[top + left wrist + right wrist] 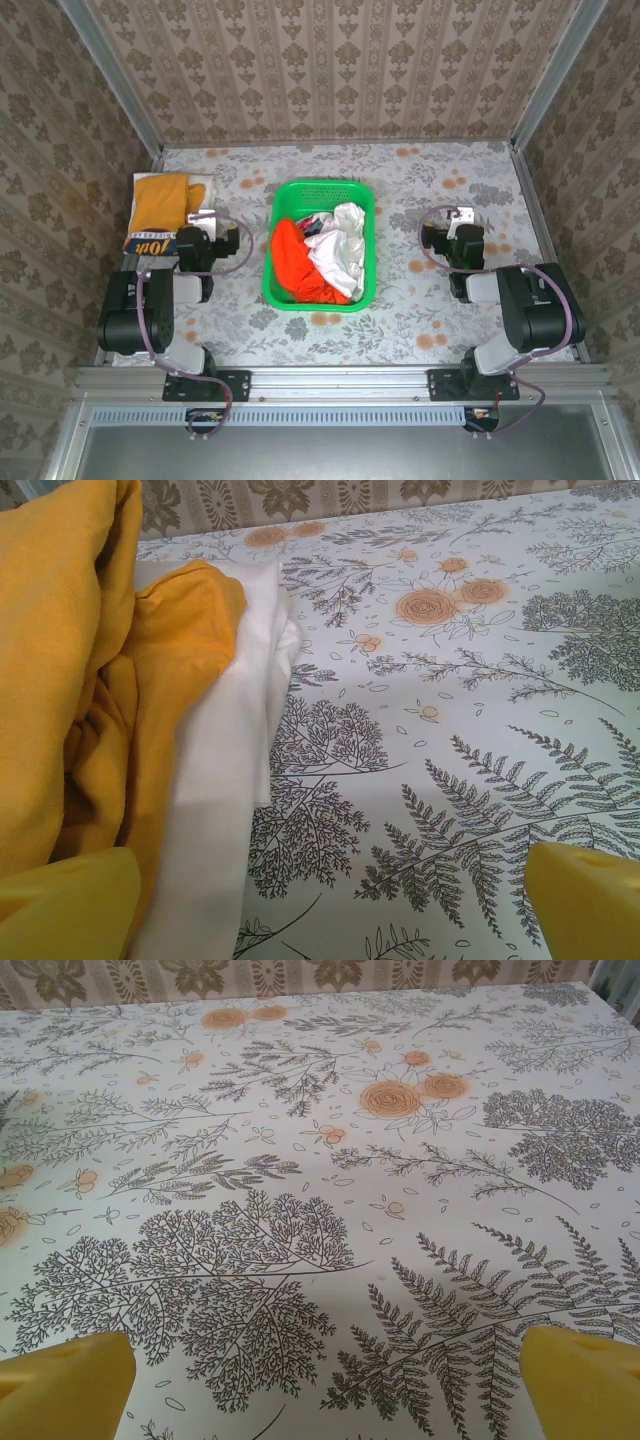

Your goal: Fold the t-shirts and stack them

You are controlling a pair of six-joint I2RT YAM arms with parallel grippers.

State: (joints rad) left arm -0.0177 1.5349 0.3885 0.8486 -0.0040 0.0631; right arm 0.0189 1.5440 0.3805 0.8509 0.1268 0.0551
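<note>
A mustard-yellow t-shirt [160, 203] lies folded at the table's far left, its navy lettered band [150, 243] toward the near side. In the left wrist view this mustard t-shirt [80, 680] rests on a white t-shirt [225, 780]. An orange-red t-shirt [290, 262] and a crumpled white t-shirt [342, 250] lie in the green basket [272, 250]. My left gripper [203, 216] [325, 910] stands open just right of the folded pile, with nothing between its yellow fingertips [60, 905]. My right gripper [460, 215] [325, 1385] is open over bare tablecloth, well right of the basket.
The floral tablecloth [420, 300] covers the table, which has patterned walls at the back and both sides. The basket sits in the middle between the two arms. Metal posts stand at the back corners.
</note>
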